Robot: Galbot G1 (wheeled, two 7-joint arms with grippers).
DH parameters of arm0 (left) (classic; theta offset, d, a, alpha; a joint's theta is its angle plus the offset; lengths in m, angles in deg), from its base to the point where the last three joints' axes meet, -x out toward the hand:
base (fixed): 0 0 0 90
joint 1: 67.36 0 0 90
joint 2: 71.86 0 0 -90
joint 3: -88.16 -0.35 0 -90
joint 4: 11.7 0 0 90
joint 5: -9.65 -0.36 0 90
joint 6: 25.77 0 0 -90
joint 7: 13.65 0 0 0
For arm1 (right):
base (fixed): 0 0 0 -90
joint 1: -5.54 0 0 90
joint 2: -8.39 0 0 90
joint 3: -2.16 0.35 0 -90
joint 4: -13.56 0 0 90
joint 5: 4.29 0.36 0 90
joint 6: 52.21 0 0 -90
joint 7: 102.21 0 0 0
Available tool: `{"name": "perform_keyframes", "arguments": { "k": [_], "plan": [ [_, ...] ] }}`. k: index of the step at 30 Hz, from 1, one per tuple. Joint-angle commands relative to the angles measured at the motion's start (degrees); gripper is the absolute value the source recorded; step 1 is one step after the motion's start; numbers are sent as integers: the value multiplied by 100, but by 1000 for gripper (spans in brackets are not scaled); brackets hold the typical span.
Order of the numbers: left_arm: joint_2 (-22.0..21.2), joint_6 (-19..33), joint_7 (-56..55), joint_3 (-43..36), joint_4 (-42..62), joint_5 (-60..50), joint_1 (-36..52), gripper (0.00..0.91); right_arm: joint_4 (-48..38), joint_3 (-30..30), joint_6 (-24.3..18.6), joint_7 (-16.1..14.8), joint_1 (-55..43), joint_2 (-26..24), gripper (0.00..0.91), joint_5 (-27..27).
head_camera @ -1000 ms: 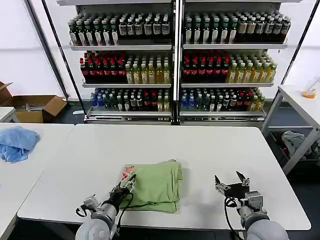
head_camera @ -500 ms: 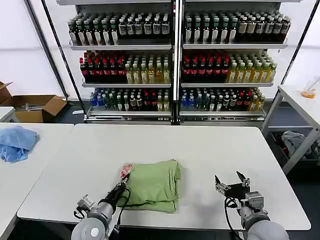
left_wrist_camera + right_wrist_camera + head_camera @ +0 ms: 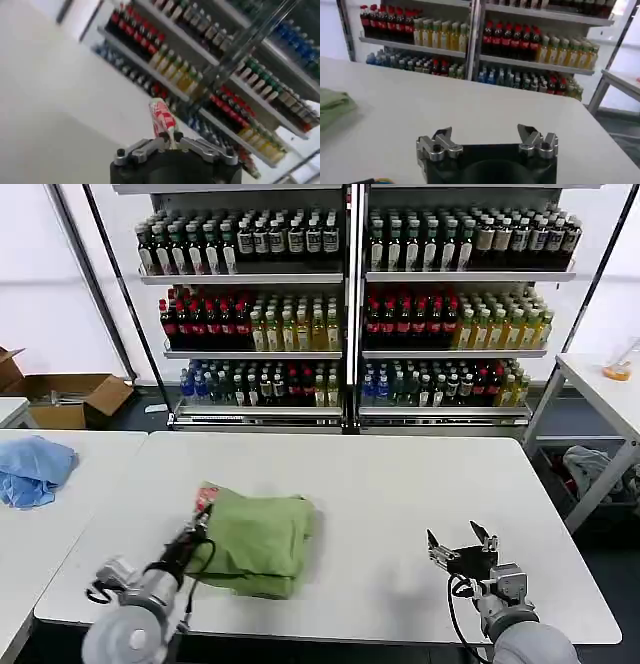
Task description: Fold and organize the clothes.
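Folded light green soft-fabric shirt [image 3: 258, 539] on white counter [image 3: 400, 484], left of centre, near front edge. Left hand [image 3: 198, 524] pinching its red-and-white patch corner. Right hand [image 3: 460, 546] spread, over bare counter, well apart.

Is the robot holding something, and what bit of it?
Yes. The left end effector pinches the folded green shirt by its corner with the red-and-white patch. The right end effector is open, holding nothing.

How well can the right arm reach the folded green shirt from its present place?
Probably yes: bare table lies between the open right gripper and the shirt, which the left gripper holds.
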Motion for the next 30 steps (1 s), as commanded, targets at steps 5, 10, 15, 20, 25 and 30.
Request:
{"name": "perform_keyframes", "arguments": {
  "k": [5,10,15,20,25,30],
  "plan": [
    [1915,-580,332,749,-881,-1301,233,20,-39,-35,-35,-23,-54,48,907,-30],
    [1443,-458,475,-878,-824,-2778,238,30,-27,-44,-35,-22,-29,67,907,-83],
    [725,-100,596,-2372,265,-4811,299,20,-4,29,-44,-28,16,46,907,-104],
    [236,38,613,-3009,704,-5465,588,20,18,103,-60,-37,60,0,907,-99],
    [-58,-132,658,-3389,703,-5281,906,20,9,149,-76,-43,95,-13,907,-95],
    [-200,-418,559,-3536,938,-4766,1029,20,-13,170,-106,-73,97,-19,907,-87]
  ]
}}
